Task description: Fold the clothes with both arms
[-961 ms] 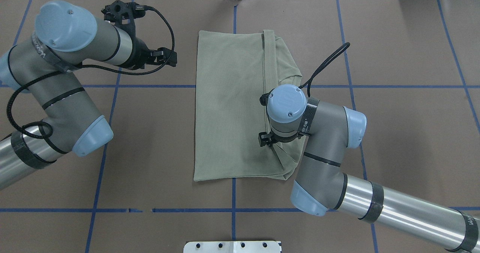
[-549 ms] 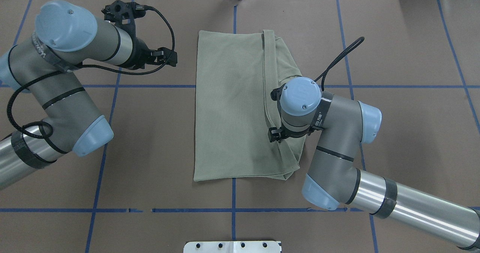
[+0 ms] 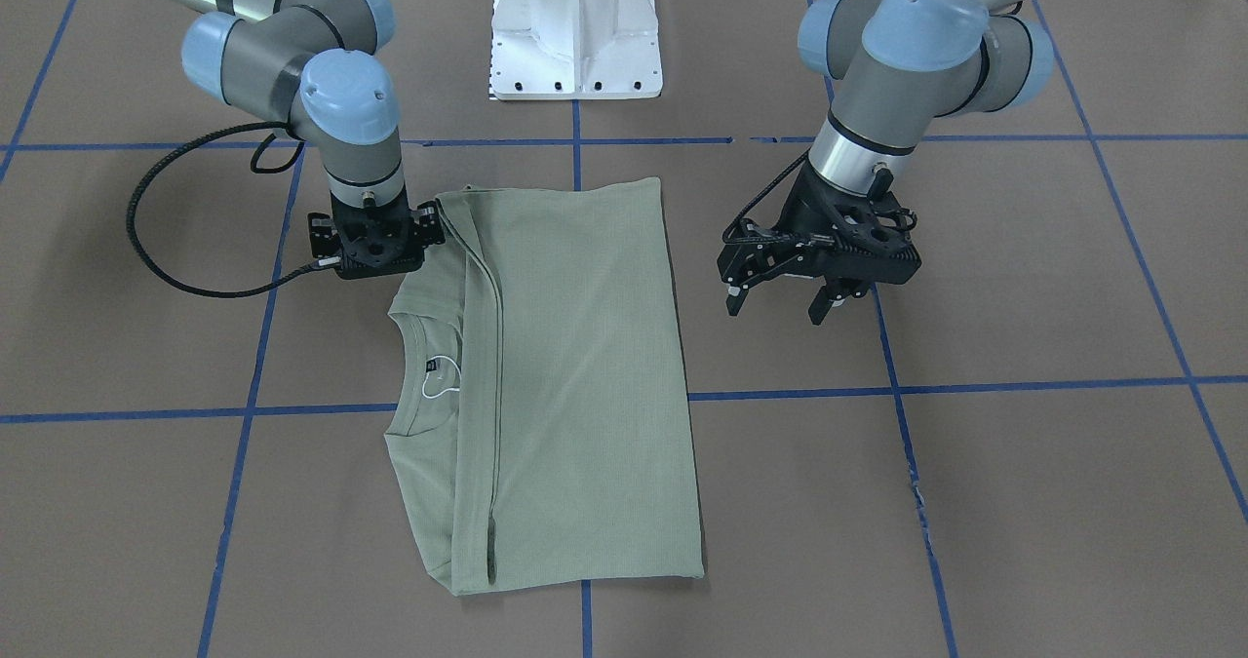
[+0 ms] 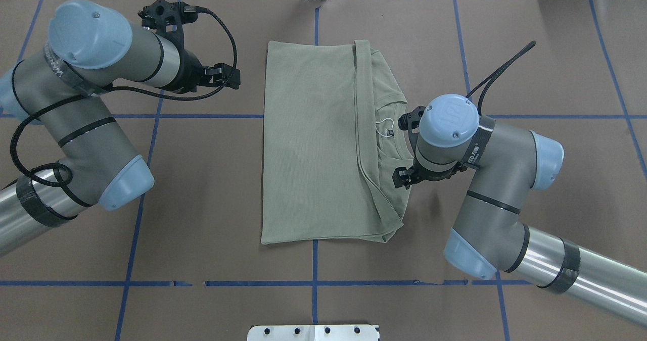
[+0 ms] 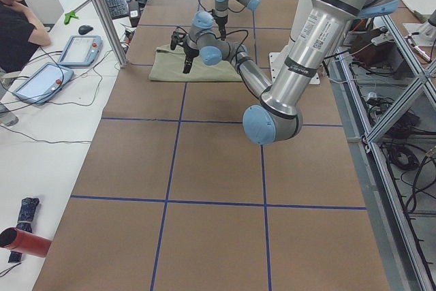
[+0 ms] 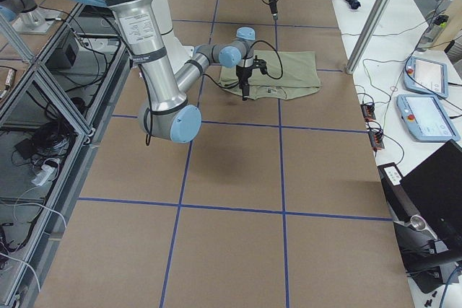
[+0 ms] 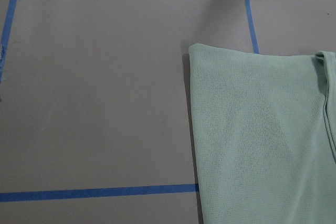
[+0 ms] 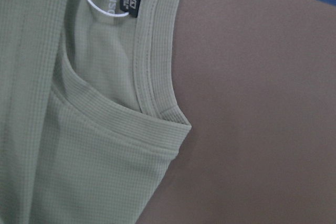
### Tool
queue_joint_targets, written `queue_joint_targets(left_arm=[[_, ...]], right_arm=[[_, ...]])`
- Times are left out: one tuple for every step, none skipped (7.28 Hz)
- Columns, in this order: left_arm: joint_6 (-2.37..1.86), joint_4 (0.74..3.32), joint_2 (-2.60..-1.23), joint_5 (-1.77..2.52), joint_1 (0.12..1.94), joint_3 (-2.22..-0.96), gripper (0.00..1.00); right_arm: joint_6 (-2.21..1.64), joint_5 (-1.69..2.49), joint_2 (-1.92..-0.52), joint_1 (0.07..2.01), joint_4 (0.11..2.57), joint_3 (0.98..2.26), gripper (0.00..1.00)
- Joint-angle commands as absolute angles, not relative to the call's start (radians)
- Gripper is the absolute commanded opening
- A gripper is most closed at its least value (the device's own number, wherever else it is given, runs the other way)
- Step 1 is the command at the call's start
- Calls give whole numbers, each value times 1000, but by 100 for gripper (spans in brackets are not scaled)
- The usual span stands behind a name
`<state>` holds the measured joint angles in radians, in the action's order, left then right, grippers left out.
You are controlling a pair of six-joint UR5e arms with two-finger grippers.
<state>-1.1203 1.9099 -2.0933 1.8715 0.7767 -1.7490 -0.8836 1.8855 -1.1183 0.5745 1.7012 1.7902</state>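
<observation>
Shirt (image 4: 313, 144) lies long axis near-far, collar (image 4: 399, 151) rightward; left fingers (image 3: 819, 304) spread, right fingers hidden.

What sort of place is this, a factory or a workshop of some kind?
Most likely a robotics research lab. The left arm and right arm stand by a shirt on a tape-gridded table, with control tablets and a person alongside.
</observation>
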Motion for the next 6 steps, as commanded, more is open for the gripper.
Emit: queue_joint_targets(left_arm=[[-1120, 1911, -2092, 1871, 776, -1749, 100], [-1118, 1913, -2091, 1871, 776, -1747, 100], [-1118, 1913, -2089, 1871, 776, -1747, 100], [-1118, 1914, -2089, 1871, 776, -1747, 100], [-1118, 1913, -2089, 1871, 776, -1749, 100], [-1118, 1913, -2089, 1871, 776, -1749, 100]], right_arm=[[-882, 1905, -989, 586, 1733, 1714, 100], [-891, 1904, -932, 566, 1730, 1654, 100], [-891, 1902, -927, 548, 1726, 1652, 100], [-893, 1875, -928, 517, 1724, 1646, 100], [-893, 1859, -930, 500, 1724, 1638, 100], [-894, 1859, -931, 492, 1723, 1617, 100]])
